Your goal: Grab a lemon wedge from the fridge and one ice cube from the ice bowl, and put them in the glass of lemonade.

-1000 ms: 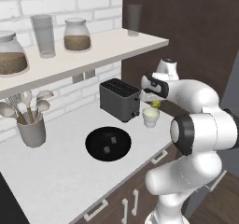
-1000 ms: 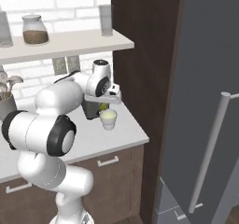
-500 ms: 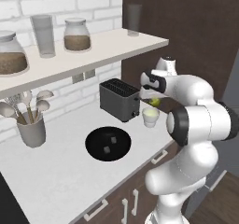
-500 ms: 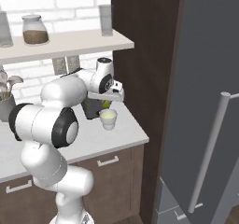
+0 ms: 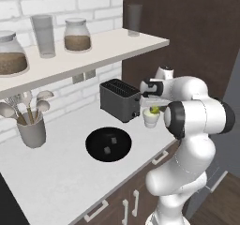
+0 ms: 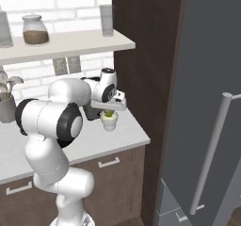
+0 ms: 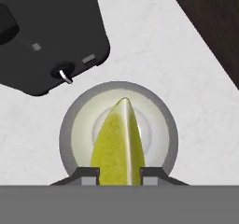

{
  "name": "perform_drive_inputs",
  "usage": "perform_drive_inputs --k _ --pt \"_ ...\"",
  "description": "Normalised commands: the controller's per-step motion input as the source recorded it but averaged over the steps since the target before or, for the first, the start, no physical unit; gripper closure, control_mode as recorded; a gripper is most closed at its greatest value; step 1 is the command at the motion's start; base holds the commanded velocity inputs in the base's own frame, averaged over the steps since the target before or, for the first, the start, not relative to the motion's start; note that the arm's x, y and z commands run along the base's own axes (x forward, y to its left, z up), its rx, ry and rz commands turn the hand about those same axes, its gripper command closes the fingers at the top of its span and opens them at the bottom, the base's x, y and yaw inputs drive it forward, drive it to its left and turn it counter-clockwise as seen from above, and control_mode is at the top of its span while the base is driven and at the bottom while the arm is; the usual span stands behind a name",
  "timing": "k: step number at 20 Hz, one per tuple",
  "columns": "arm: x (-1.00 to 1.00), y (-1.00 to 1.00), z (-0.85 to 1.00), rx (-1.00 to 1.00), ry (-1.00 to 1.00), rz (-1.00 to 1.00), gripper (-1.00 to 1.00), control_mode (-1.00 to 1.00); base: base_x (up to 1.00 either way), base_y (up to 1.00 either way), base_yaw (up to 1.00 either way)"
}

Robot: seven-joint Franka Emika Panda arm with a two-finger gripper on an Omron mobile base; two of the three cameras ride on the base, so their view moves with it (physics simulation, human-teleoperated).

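Yellow-green and glossy, the lemon wedge (image 7: 116,146) sits pinched between the two dark finger tips of the gripper (image 7: 119,175), its point aimed sideways above the glass of lemonade (image 7: 158,120). Compared with a second ago, the hand has lowered the wedge closer to the cup, and the arm's big elbow joint has shifted toward the fridge side.

The left base view shows the gripper (image 5: 154,108) just above the glass (image 5: 150,119), which stands on the white counter (image 5: 61,172) beside the black toaster (image 5: 120,99), with the ice bowl (image 5: 108,144) nearer the front edge holding a few cubes. The right base view adds the grey fridge (image 6: 207,79) with its long handle, well apart to the right. The hand view alone shows the wedge centred over the cup's rim and the toaster's lever (image 7: 65,74) close by.
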Motion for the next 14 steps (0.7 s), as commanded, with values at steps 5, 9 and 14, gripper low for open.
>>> perform_drive_inputs --k 5,9,14 --pt "0.09 0.03 0.21 -0.03 0.02 0.0 1.0 -1.0 0.0 0.0 0.0" --pt "0.16 0.0 0.0 0.0 0.03 0.0 1.0 -1.0 0.0 0.0 0.0" --pt "0.25 0.0 -0.02 0.0 0.01 0.0 1.0 -1.0 0.0 0.0 0.0"
